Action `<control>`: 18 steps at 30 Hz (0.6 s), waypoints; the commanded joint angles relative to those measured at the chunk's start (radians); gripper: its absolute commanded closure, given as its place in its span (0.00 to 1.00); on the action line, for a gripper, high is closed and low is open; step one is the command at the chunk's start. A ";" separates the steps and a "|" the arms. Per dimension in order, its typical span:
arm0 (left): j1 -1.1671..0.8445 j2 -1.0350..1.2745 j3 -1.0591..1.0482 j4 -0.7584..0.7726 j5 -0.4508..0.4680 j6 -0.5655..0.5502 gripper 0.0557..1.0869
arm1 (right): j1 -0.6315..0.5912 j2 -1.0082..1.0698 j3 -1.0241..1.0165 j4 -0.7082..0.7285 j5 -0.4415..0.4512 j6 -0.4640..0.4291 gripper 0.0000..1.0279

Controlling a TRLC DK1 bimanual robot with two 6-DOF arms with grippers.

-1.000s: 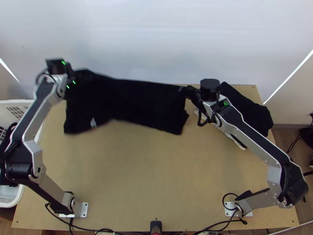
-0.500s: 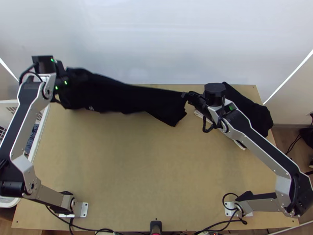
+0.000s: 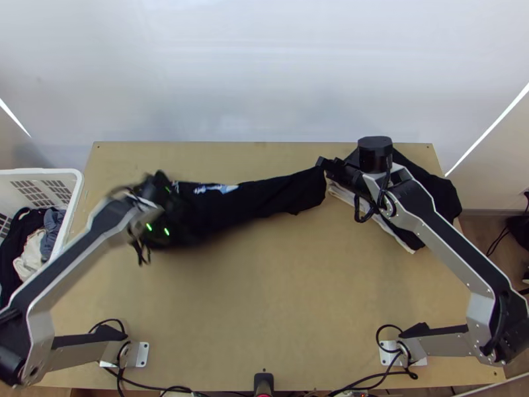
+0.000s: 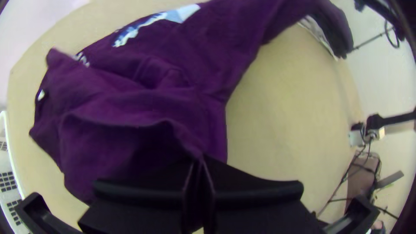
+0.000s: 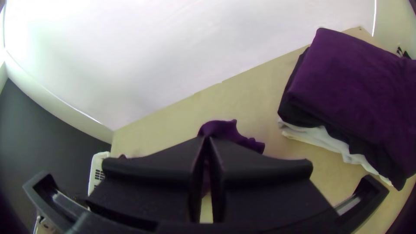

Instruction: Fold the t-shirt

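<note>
T-shirt point(image 3: 264, 197) bunched over wooden table point(image 3: 278, 298) (white wall point(image 3: 264, 66) behind).

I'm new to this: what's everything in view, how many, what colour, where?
t-shirt: one, black with pale print, bunched across the table's far half
folded clothes: one stack, black over white, far right
laundry basket: one, white, left, holding dark, white and blue-grey clothes
table: one, light wooden, centre
backdrop: one, white, behind
arms: two, silver-grey and black, near corners
left gripper: one, black, gripping t-shirt
right gripper: one, black, gripping t-shirt's other end
</note>
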 commanded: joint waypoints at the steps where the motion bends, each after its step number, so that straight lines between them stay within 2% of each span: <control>1: -0.302 -0.051 -0.154 0.042 0.015 -0.013 0.97 | -0.035 0.037 0.009 -0.014 -0.024 0.002 0.97; 11: -0.492 -0.004 -0.125 0.177 0.031 -0.100 0.97 | -0.087 0.051 -0.017 -0.001 -0.019 -0.006 0.97; 18: -0.488 0.137 0.012 0.284 0.031 -0.185 0.97 | -0.103 0.054 -0.054 0.005 0.037 -0.029 0.97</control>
